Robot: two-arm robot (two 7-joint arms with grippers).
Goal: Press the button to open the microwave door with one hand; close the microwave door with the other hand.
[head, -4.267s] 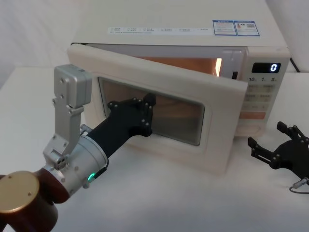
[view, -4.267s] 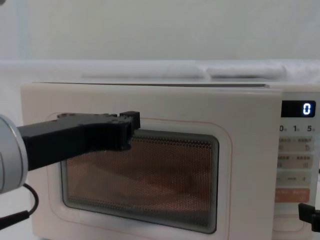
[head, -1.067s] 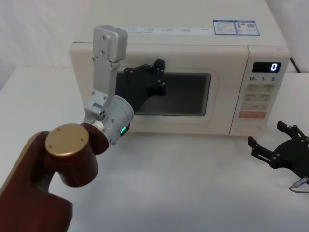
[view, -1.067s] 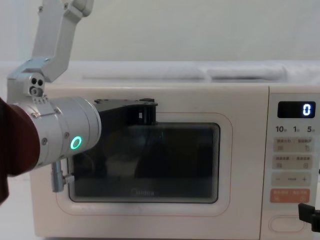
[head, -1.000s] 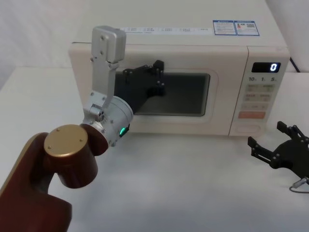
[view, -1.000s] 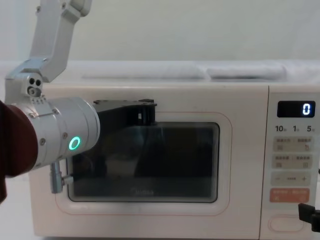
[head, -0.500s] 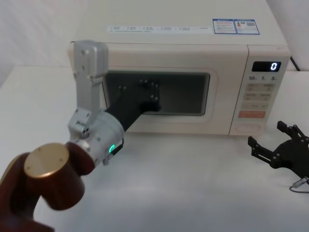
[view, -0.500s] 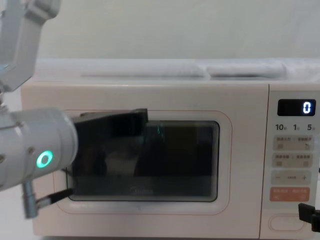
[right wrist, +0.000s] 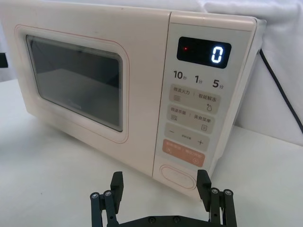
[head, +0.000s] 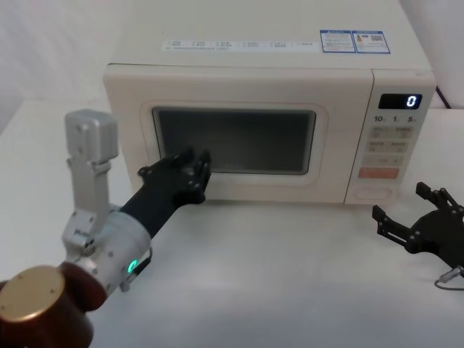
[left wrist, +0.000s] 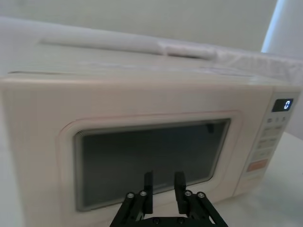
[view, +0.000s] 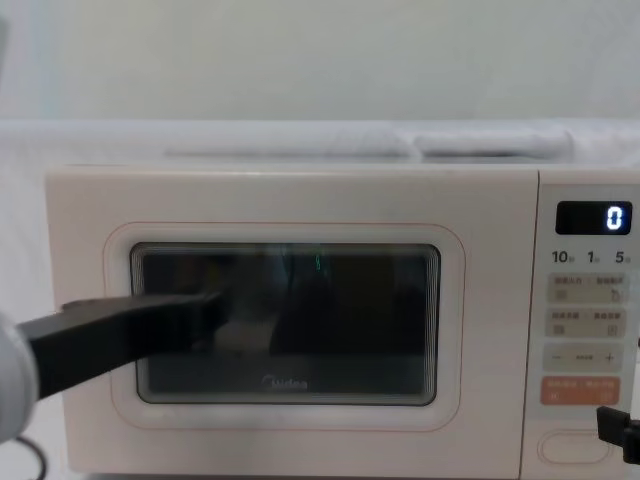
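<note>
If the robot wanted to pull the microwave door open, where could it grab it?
Nowhere good: the door is shut flush and shows no handle or lip. Press the button at the panel's bottom instead, straight on from the front. The right gripper, open, sits before it.

The microwave (head: 268, 123) is sitting on the table (head: 290, 275). The left end effector (head: 190, 168) is hovering before the microwave door (head: 232, 138); the right end effector (head: 424, 228) is resting near the button (right wrist: 180, 172).

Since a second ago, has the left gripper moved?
Yes. The left gripper has dropped from the top edge of the microwave door's window to in front of its left half, pulling back toward the robot.
</note>
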